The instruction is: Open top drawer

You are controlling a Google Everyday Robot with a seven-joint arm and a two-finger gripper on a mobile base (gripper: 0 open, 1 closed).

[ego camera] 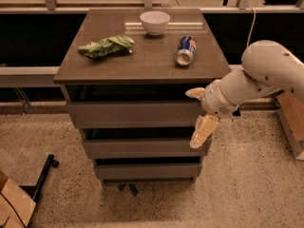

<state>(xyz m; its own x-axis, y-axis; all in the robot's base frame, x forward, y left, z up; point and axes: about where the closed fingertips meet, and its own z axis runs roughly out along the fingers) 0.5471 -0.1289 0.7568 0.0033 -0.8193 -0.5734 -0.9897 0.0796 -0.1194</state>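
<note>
The top drawer is the uppermost of three grey-brown fronts on a low cabinet, with a dark gap between it and the tabletop. My gripper is at the right end of that front panel. It is open: the upper finger is at the gap above the panel, and the lower finger hangs down past the panel's bottom edge. I cannot tell whether either finger touches the drawer. My white arm reaches in from the right.
On the cabinet top lie a green bag, a white bowl and a blue can on its side. Two shorter drawers sit below. A cardboard box stands at the right, and a black base leg lies on the floor at the left.
</note>
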